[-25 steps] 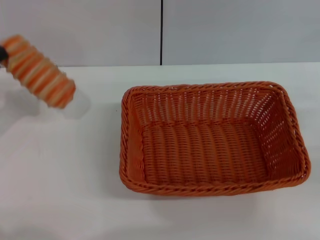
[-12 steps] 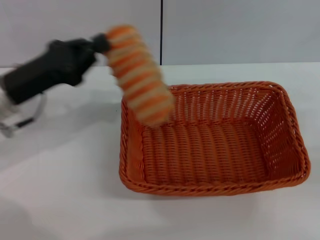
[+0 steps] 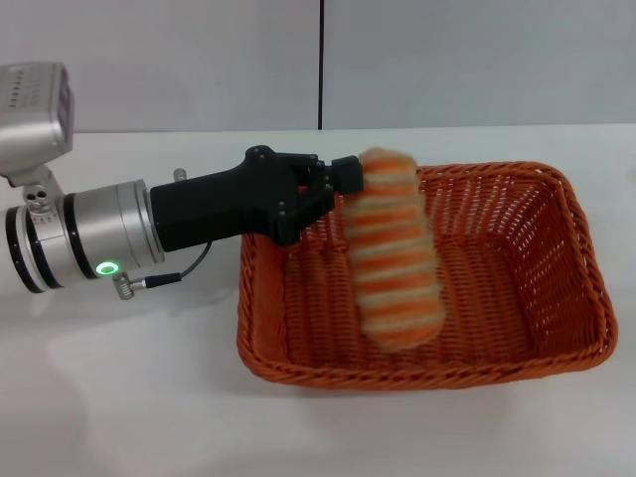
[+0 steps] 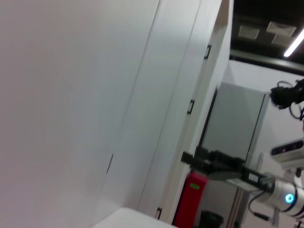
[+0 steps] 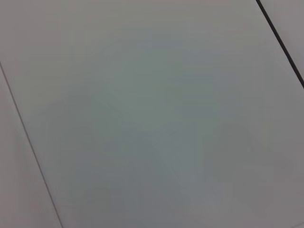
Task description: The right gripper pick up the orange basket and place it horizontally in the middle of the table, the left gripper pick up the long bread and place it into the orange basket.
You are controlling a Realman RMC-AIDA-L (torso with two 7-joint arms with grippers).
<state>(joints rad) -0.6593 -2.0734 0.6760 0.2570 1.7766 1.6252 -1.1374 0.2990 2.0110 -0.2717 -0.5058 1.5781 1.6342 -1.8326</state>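
Note:
The orange basket (image 3: pixel 556 298) stands lengthwise across the white table (image 3: pixel 119 397), right of centre in the head view. Over its left half hangs the long bread (image 3: pixel 393 263), striped orange and cream, its near end still above the basket. My left gripper (image 3: pixel 343 184) reaches in from the left on a black and silver arm and is shut on the bread's upper end. The right gripper is out of view. Neither wrist view shows the basket or the bread.
A grey wall with a dark vertical seam (image 3: pixel 321 60) runs behind the table. The left wrist view shows a pale wall, a red box (image 4: pixel 192 199) and a distant robot arm (image 4: pixel 280 194). Bare tabletop lies left of and in front of the basket.
My left gripper has carried the long bread rightward from the far left edge to above the basket's left half. The arm now reaches well into view. The basket stays put.

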